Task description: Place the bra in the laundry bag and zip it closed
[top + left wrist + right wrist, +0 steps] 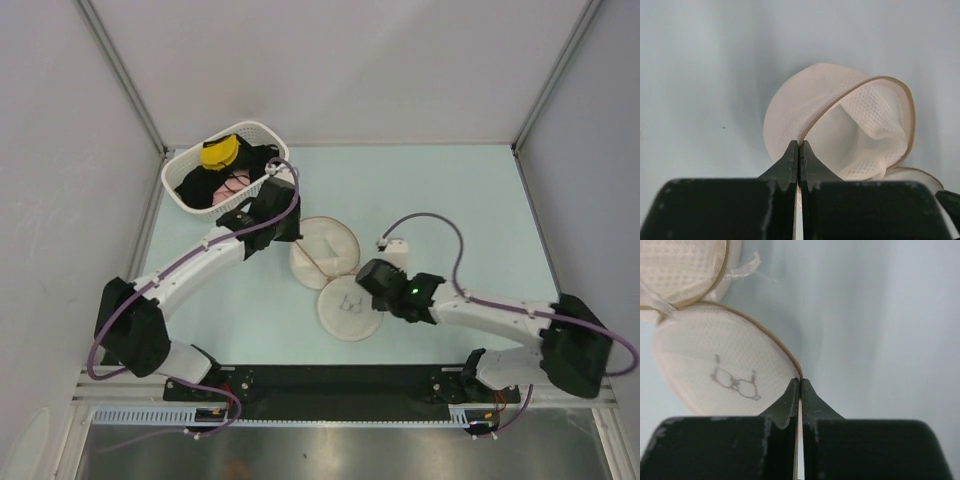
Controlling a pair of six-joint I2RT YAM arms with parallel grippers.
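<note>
Bright yellow bra with black straps lay in the white slotted plastic basket. The round cream mesh laundry bag lay open on the pale tabletop. The left end effector and the right end effector each pinched one half's rim.

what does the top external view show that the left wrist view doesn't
Only the top external view: the bra lying in the white basket with dark garments, the right end effector, and the printed half of the laundry bag. Only the left wrist view: the left end effector shut, pinching the tan rim of one dome half, its mesh inside facing the camera. Both: the open laundry bag on the pale table.
</note>
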